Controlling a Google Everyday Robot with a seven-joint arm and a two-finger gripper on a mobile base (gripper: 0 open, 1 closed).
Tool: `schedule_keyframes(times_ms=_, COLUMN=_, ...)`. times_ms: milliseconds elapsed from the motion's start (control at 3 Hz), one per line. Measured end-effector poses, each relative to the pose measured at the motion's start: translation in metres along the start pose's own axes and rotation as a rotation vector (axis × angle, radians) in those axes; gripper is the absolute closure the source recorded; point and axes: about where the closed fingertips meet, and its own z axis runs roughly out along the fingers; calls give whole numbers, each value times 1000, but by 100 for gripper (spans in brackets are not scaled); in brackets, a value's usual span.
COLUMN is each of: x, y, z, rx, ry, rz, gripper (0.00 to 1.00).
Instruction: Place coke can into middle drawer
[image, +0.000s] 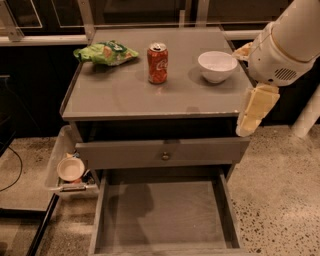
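The coke can, red with a silver top, stands upright on the grey cabinet top, between a green chip bag and a white bowl. The middle drawer is pulled out below, a wide shallow grey tray with a bare floor. My gripper, cream-coloured, hangs off the white arm at the cabinet's right edge, pointing down. It is right of the can, beyond the bowl, and touches neither.
A green chip bag lies at the back left of the top. A white bowl sits right of the can. A closed drawer front with a round knob is above the open drawer. A side bin with a small bowl is at the left.
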Motion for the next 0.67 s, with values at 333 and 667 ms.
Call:
schedule_keyframes(times_ms=333, x=-15, y=-22, z=29, rx=21, ry=-96, rz=-52, gripper=0)
schedule_keyframes(times_ms=667, x=-25, y=-34, z=54, rx=8, ry=-149, rz=-79, gripper=0)
